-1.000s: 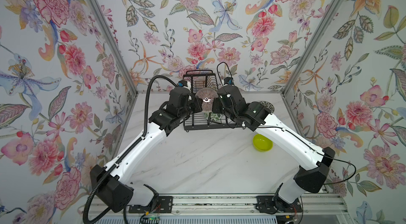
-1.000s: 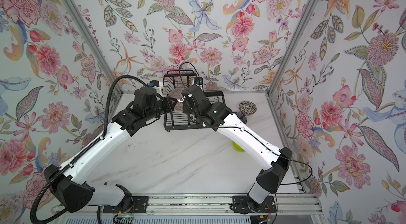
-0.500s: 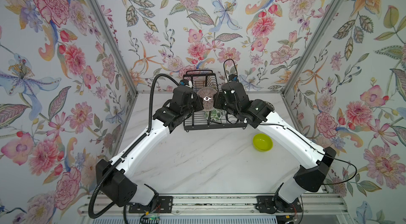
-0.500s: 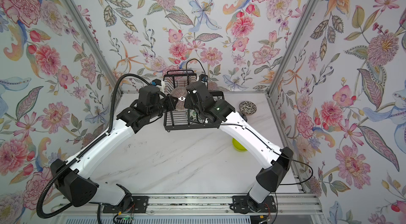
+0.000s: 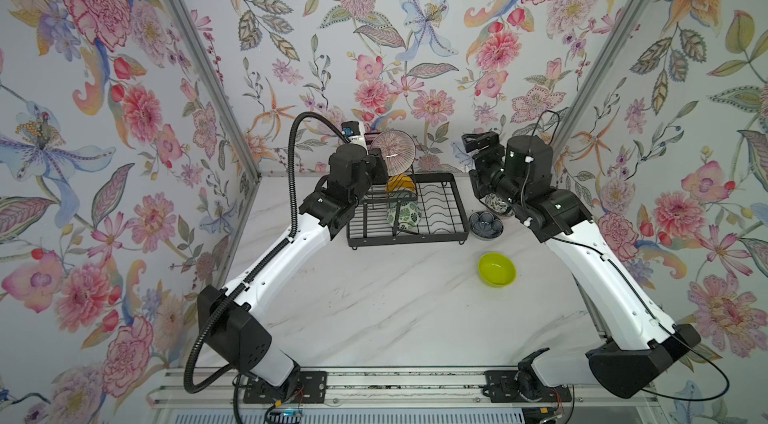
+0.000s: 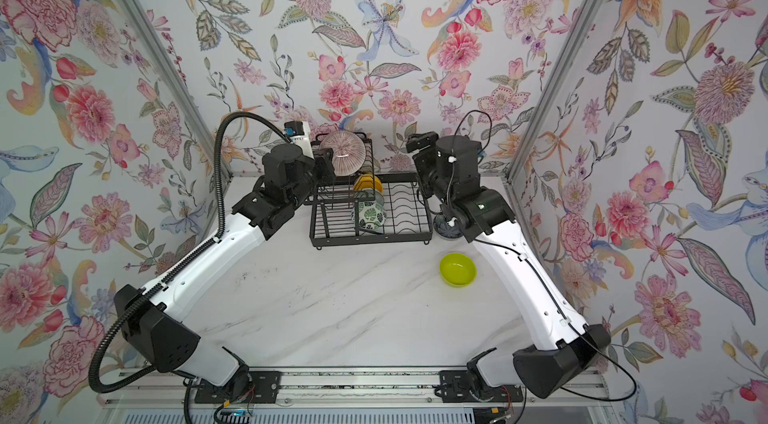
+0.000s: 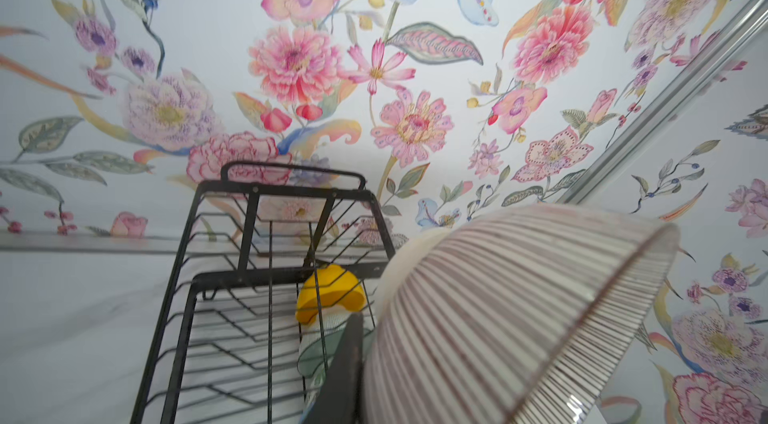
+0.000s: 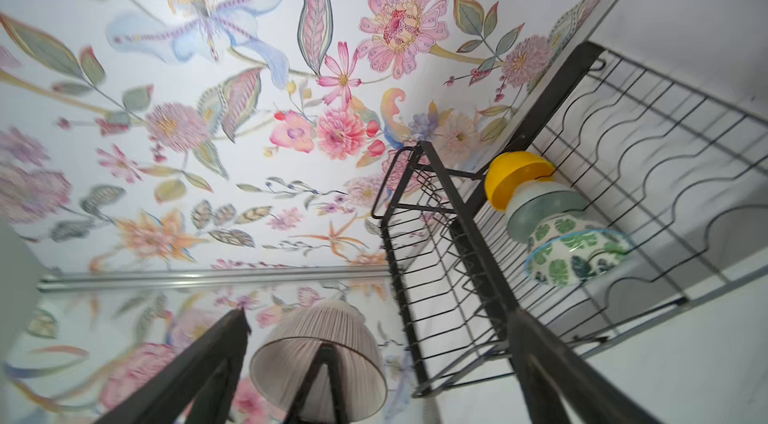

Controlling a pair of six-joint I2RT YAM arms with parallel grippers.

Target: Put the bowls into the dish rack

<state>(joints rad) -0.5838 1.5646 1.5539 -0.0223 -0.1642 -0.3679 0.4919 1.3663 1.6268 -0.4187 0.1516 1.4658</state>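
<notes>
Left pincer (image 5: 379, 161) clamps the ribbed bowl (image 5: 393, 151); right pincer (image 8: 378, 314) gapes wide, empty.

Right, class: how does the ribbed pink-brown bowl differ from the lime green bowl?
The ribbed pink-brown bowl is held on edge by the left pincer; the lime green bowl rests upright on the table. The ribbed bowl is finely striped; the lime green bowl is plain. Both are round and outside the dish rack.

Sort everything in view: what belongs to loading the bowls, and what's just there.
Job: dish rack, ribbed bowl, yellow bowl, aqua bowl, leaf-print bowl, dark blue bowl, black-and-white bowl, lime bowl.
Just there: floral wallpaper, marble table, base rail.
</notes>
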